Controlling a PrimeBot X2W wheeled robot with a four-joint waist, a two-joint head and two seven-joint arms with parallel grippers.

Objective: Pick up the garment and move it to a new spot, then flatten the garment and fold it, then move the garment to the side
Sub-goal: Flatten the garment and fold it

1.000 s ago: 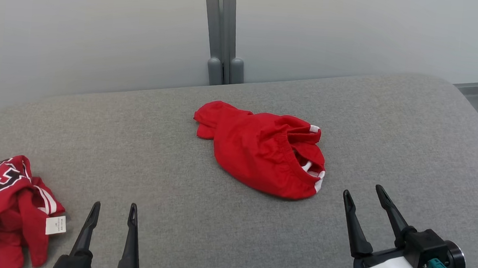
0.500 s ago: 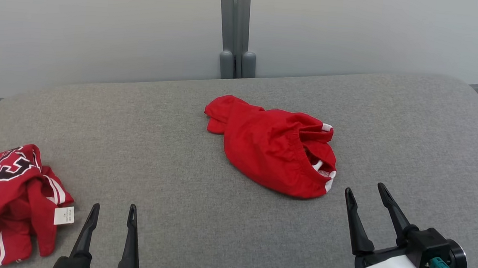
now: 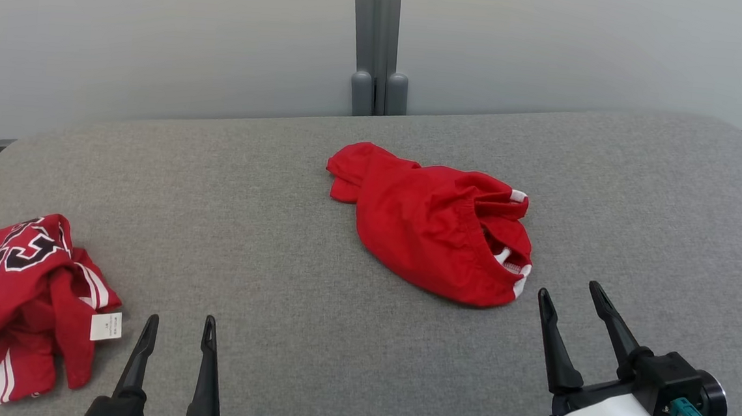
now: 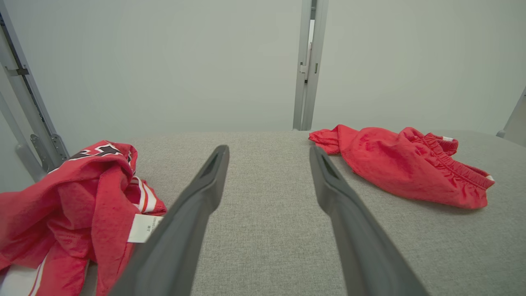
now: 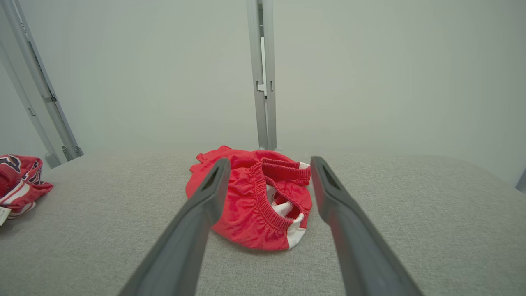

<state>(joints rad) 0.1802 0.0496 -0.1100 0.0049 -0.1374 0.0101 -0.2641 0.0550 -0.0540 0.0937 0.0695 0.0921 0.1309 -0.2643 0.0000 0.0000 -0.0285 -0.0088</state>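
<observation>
- While both hands hover low over the near side of the grey fabric-covered worktop (image 3: 265, 227), the crumpled red cloth shorts with a gathered elastic waistband and white trim (image 3: 434, 232) lie near its middle, touched by neither.
- The left hand (image 3: 181, 318), with two long dark fingers, has its fingers spread apart and nothing between them; it sits at the lower left of the head view.
- The right hand (image 3: 568, 288) is likewise spread wide and empty. Its tips point toward the waistband end of the shorts and are near the cloth but clear of it.
- In the right wrist view the shorts lie straight ahead, framed between the two fingers, with the waistband opening turned toward the camera and white patches showing inside.
- A bunched red jersey with black-and-white numerals and white stripes (image 3: 18, 301) lies at the left side of the worktop, just beside the left hand and well apart from the shorts.
- A small white tag (image 3: 106, 326) sits on the jersey's side nearest that hand.
- A grey metal upright post (image 3: 376, 39) stands behind the far edge, against a pale wall (image 3: 161, 37).
</observation>
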